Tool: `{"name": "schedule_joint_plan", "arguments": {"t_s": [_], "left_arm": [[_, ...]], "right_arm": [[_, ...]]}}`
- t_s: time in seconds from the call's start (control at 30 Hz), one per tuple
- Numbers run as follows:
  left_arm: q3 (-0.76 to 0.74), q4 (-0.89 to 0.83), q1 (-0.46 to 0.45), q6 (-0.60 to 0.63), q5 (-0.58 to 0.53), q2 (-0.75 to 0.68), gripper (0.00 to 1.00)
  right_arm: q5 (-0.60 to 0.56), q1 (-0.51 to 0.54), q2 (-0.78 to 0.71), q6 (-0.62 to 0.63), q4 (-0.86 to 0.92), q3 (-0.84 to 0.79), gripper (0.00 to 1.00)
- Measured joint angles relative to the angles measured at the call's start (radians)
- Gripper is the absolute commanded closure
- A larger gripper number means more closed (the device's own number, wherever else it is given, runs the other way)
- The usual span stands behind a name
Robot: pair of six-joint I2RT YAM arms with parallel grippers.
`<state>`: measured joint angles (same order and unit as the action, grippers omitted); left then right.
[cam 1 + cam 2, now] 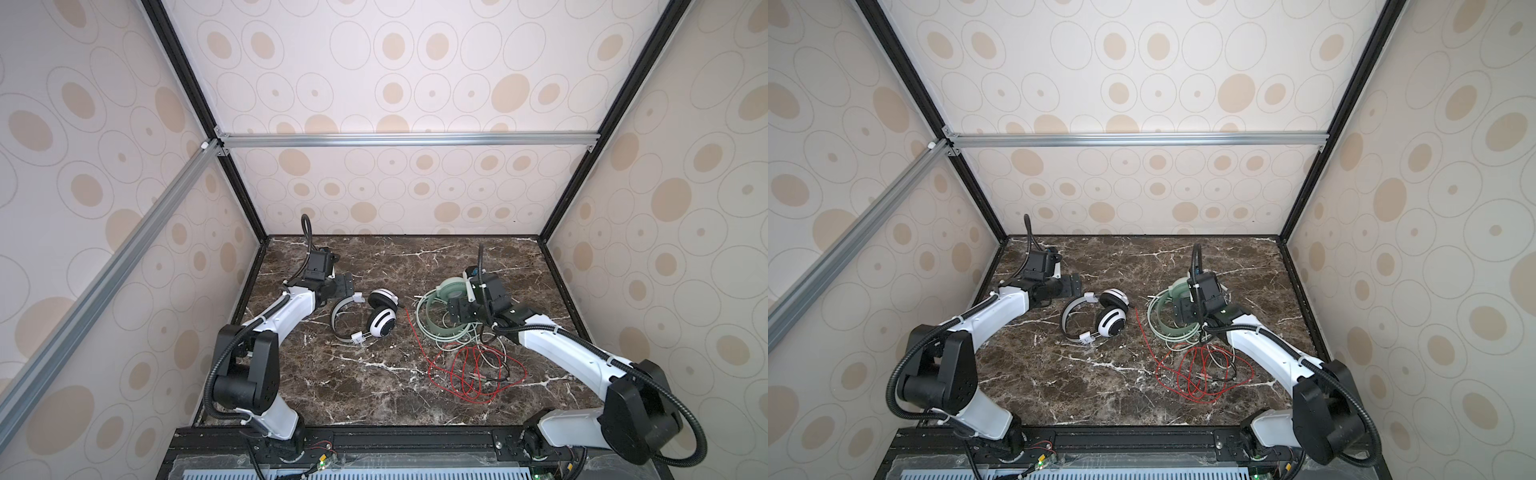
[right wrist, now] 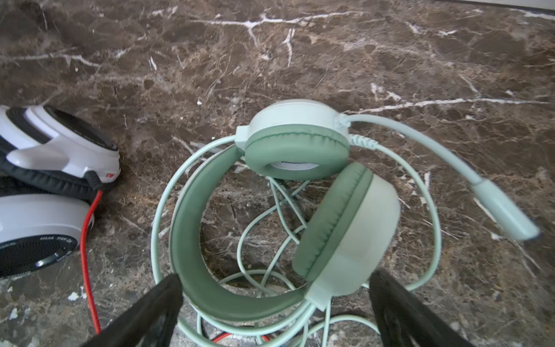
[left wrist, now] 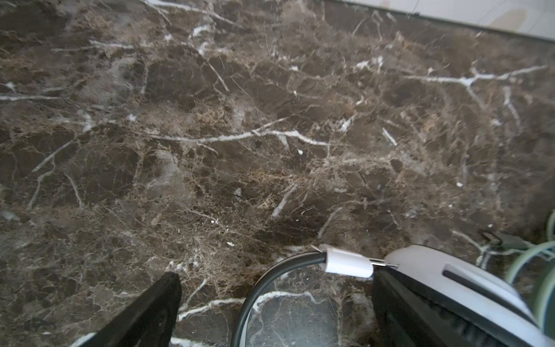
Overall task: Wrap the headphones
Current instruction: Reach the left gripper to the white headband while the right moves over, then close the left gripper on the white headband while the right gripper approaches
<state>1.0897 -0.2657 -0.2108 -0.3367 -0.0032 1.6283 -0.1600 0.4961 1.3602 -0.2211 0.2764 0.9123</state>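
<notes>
Dark marble tabletop [image 1: 332, 386] fills the lower middle of both top views. The white headset [image 1: 382, 323] lies left of centre and the green headset [image 1: 434, 328] to its right. Nearer, the red cord [image 1: 469, 374] tangles with the green cord [image 1: 422, 309], so lifting either set could drag the other's cord. The left gripper [image 1: 347, 286] reaches low beside the white band; the right gripper [image 1: 455, 316] points down over the green set.

Left wrist view: jaws wide apart and empty, the white band between them.

Right wrist view: jaws spread, holding nothing, flanking the green band and ear cup; closing could snag loose loops.
</notes>
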Motion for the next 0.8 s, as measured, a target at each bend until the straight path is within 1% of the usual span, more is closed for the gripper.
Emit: {"name": "schedule_joint_plan", "arguments": {"t_s": [0.27, 0.5, 0.8], "left_arm": [[0.002, -0.042, -0.006, 0.016, -0.014, 0.079, 0.02], [0.024, -0.051, -0.006, 0.038, -0.026, 0.119, 0.02], [0.026, -0.049, -0.003, 0.045, -0.025, 0.159, 0.02]], "right_arm": [[0.016, 0.067, 0.092, 0.053, 0.031, 0.122, 0.00], [0.032, 0.079, 0.123, 0.073, 0.063, 0.142, 0.00], [0.033, 0.127, 0.180, 0.076, 0.084, 0.198, 0.00]]}}
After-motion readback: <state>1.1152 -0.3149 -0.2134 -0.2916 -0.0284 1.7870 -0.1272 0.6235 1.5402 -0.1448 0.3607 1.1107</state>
